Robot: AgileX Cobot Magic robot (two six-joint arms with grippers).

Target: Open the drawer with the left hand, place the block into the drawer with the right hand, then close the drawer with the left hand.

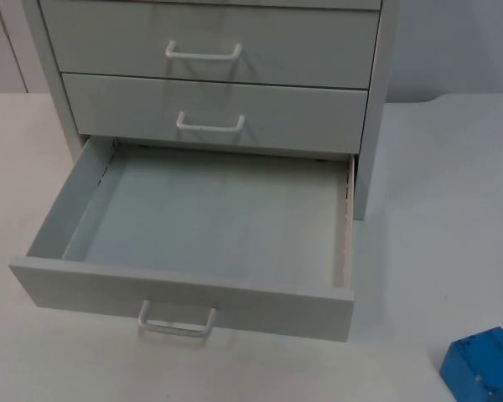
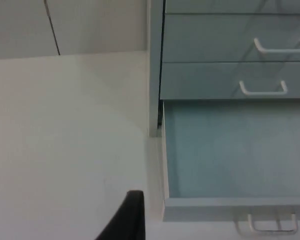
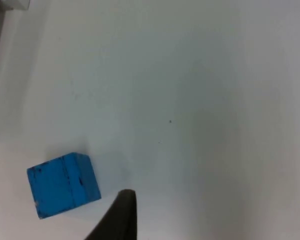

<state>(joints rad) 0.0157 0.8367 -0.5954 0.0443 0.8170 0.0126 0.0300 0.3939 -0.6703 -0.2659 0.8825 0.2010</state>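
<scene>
At least four drawers make up the grey cabinet (image 1: 373,134), and we find the lowest drawer (image 1: 184,289) pulled fully out toward the lower left of the top view, nothing lying on its floor. The two drawers just above it stay shut. We count three white handles, one on each of these three fronts, the open drawer's handle (image 1: 176,322) hanging at the lower edge of the top view.

One blue block (image 1: 484,362) rests on the white table (image 1: 436,209) at the lower right of the top view, well apart from the drawer and off its right corner. Our right gripper (image 3: 117,215) hovers just beside the block (image 3: 62,185), one black fingertip close to it but holding nothing; whether its fingers are spread or pressed together we cannot tell. Our left gripper (image 2: 125,217) waits over bare table beside the open drawer's left wall (image 2: 165,155), and we cannot tell its finger state either.

We judge that opening is done and the pick comes next. The risk is a glancing descent: a fingertip landing on the block's edge could shove it away or tip it. Carried low, the block could strike the drawer's right wall (image 1: 344,234) and drop outside.
</scene>
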